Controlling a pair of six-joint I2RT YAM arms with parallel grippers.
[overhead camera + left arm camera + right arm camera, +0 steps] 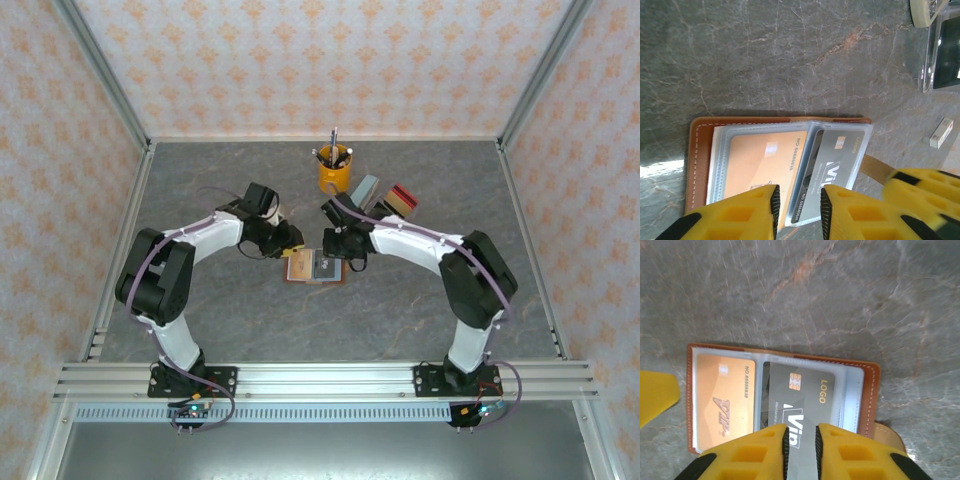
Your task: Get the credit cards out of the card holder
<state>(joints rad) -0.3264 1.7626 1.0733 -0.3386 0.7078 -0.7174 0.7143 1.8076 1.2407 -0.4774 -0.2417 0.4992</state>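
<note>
The card holder [315, 267] lies open like a book on the grey table between my two arms, its brown leather rim [700, 160] [871, 390] framing clear sleeves. An orange credit card [760, 165] [722, 407] sits in the left sleeve. A grey credit card [832, 165] [800, 390] is on the right page, which stands slightly raised. My left gripper [800, 210] [290, 243] hovers open over the orange card's far end. My right gripper [800, 450] [345, 255] stands over the grey card's far end, jaws narrowly apart with the card's face showing between them.
A yellow cup of pens [335, 170] stands behind the holder. Beside it are a grey-blue block [365, 188] and a red and tan object [403, 197]. A clear plastic case [942, 55] and a small white box [941, 133] lie right of the holder.
</note>
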